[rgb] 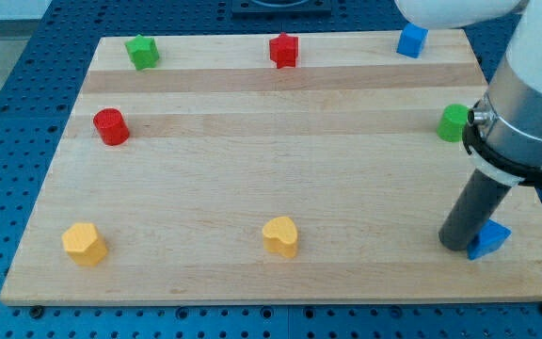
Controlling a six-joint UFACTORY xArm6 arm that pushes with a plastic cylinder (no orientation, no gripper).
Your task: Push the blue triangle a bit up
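Note:
The blue triangle (490, 239) lies near the board's bottom right corner. My tip (458, 246) rests on the board right against the triangle's left side, and the dark rod hides part of the block. The rod rises up and to the right into the arm's grey body (530, 104).
The wooden board (271, 169) also carries a green star (142, 51), a red star (284, 50) and a blue cube (411, 40) along the top. A red cylinder (111, 126) is at left, a green block (455, 122) at right, a yellow hexagon (85, 243) and a yellow heart (281, 235) along the bottom.

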